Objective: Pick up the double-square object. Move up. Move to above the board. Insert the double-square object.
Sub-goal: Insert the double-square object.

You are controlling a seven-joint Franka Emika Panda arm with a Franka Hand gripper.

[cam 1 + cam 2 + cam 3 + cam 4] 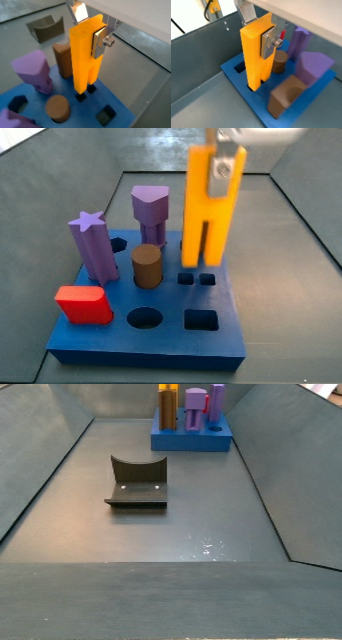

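Note:
My gripper point(90, 27) is shut on the top of the double-square object point(87, 52), a tall yellow-orange block with two square legs, and holds it upright. It also shows in a wrist view point(256, 55) and in both side views point(203, 208) point(167, 404). Its legs hang just over the two small square holes point(197, 279) of the blue board point(147, 343). I cannot tell whether the leg tips touch the holes. The board also shows in both wrist views point(123, 107) point(241, 82) and far off in a side view point(190, 442).
On the board stand a purple star peg point(91, 248), a purple peg point(150, 213), a brown cylinder point(147, 266) and a red block point(84, 303). A brown block point(284, 95) stands close beside the yellow one. The fixture point(138, 482) stands mid-floor. Grey walls enclose the floor.

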